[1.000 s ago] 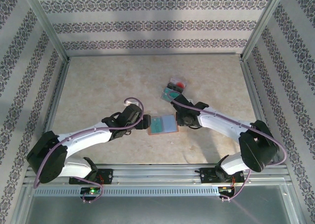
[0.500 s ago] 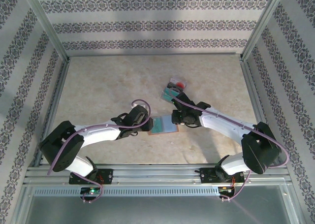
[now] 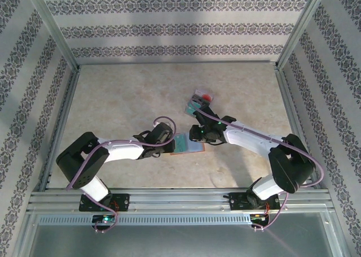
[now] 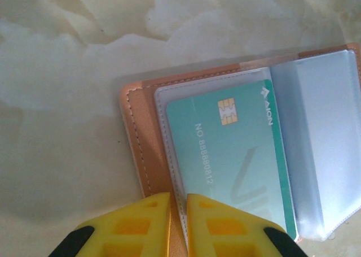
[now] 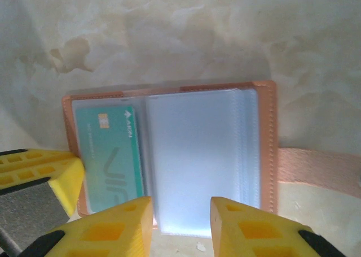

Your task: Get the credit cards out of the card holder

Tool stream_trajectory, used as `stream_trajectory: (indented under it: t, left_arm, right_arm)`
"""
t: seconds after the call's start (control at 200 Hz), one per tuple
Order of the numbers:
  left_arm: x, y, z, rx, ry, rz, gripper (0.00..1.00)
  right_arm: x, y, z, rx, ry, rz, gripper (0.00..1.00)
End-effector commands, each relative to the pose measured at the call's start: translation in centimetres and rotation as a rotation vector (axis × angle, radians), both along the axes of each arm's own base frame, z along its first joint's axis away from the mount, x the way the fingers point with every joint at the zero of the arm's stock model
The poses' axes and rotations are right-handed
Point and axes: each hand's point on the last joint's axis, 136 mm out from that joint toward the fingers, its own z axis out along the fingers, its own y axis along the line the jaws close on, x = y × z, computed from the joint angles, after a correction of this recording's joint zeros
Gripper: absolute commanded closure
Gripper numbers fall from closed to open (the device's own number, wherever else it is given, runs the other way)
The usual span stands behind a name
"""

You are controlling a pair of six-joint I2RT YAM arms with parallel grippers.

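Left pincer (image 4: 178, 205) is clamped on the left end of the card holder (image 4: 141, 155), by a corner. Its yellow fingers are almost touching, with just the brown leather rim and the edge of a clear sleeve squeezed between them. Right pincer (image 5: 181, 214) is a different story: its fingers stand apart, straddling one edge of the clear sleeves (image 5: 194, 155) on the right half, and it's not pinching anything as far as I can see.

The holder lies open and flat on the marble-look table (image 3: 124, 93), toward the near side, right between the two arms. One teal card (image 4: 231, 155) sits tucked in the left-hand sleeve. You can read it fine: "NO 88880812" along one side, then "AION" with a little logo next to the gold chip (image 4: 227, 110). The big faint letters look like "VIP", though I wouldn't swear to it. The right-half sleeves are too milky to tell what's inside. A brown tab (image 5: 318, 166) pokes out from the holder's right edge.

Farther back and a bit right, apart from the holder, there's a small pile of loose cards (image 3: 196, 105). A teal-ish one is on top and there's a red bit (image 3: 207, 96) at the far end. The print there is too small to read.
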Motion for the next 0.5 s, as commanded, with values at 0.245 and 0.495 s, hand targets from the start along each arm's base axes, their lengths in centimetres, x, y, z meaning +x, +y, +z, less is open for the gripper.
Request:
stream_trajectory:
  t: [0.245,0.495]
  left_arm:
    - [0.6,-1.3,0.4,-0.049,0.003,-0.010,0.86]
    - [0.3,-1.0,-0.2,-0.048,0.019,-0.001,0.89]
  right_arm:
    - [0.3,4.0,-0.2,0.084,0.028,0.048,0.67]
    - [0.3,5.5,-1.5,0.147,0.070,0.052,0.67]
